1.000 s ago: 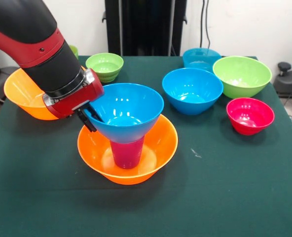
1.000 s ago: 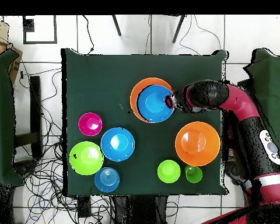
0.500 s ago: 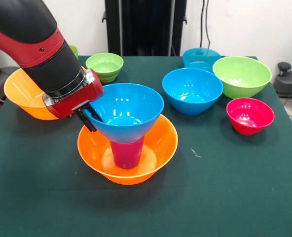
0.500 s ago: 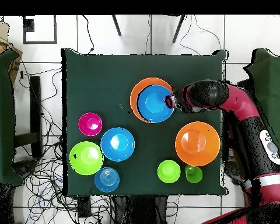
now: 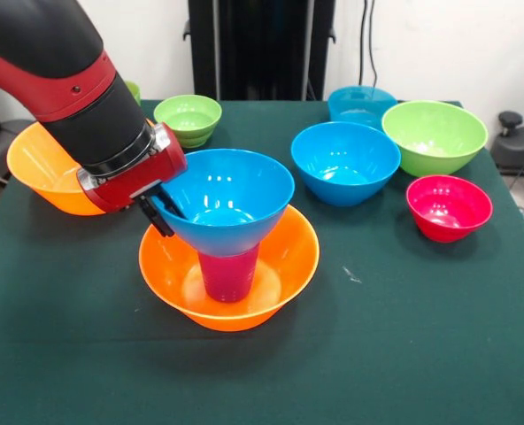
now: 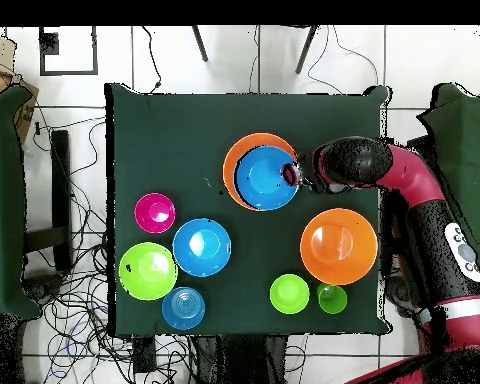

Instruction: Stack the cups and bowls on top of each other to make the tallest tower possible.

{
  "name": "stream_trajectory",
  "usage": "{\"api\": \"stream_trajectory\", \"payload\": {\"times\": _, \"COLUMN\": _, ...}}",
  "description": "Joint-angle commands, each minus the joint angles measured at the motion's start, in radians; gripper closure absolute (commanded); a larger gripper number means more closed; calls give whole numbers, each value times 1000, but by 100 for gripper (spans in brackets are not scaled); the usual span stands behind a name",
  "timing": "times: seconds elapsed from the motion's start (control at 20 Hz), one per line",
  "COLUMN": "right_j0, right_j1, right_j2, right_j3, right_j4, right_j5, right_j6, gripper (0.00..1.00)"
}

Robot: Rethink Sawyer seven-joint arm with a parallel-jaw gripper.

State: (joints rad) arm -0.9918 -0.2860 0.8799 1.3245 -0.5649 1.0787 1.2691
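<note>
Your bench [image 5: 404, 354], under its dark green cloth, carries everything. Going by the overhead clock, the tower [image 5: 228, 257] stands at about twelve, just above centre. Its base is a wide orange bowl [image 5: 284, 266], likely chosen for its broad footing. The purple-magenta cup [image 5: 227, 273] stands mouth-up in it, and a medium blue bowl [image 5: 235, 199] sits upright on the cup's mouth. That gains height but leaves the top perched on a small seat.

Your claw [image 5: 163, 212] is at the blue bowl's rim on the three o'clock side overhead, one black finger inside the wall and one outside, so it looks pinched narrow on the rim. I judge you are steadying the bowl until it sits level.

The second orange bowl [image 6: 338, 246] waits at about four, with a small lime bowl [image 6: 290, 293] and the light green cup [image 6: 332, 298] near five. The spare blue bowl [image 6: 201, 247], large lime bowl [image 6: 147, 270], teal-blue bowl [image 6: 184, 307] and red-pink bowl [image 6: 155, 212] cluster from seven to nine, well apart from the tower.
</note>
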Motion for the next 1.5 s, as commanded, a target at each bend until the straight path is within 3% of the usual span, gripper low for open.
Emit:
{"api": "stream_trajectory", "payload": {"times": 0.05, "right_j0": 46, "right_j1": 34, "right_j2": -51, "right_j3": -3, "right_j4": -99, "right_j5": -81, "right_j6": -201, "gripper": 0}}
{"api": "stream_trajectory", "payload": {"times": 1.5, "right_j0": 62, "right_j1": 24, "right_j2": -56, "right_j3": -16, "right_j4": -106, "right_j5": -77, "right_j6": -176, "gripper": 0}}
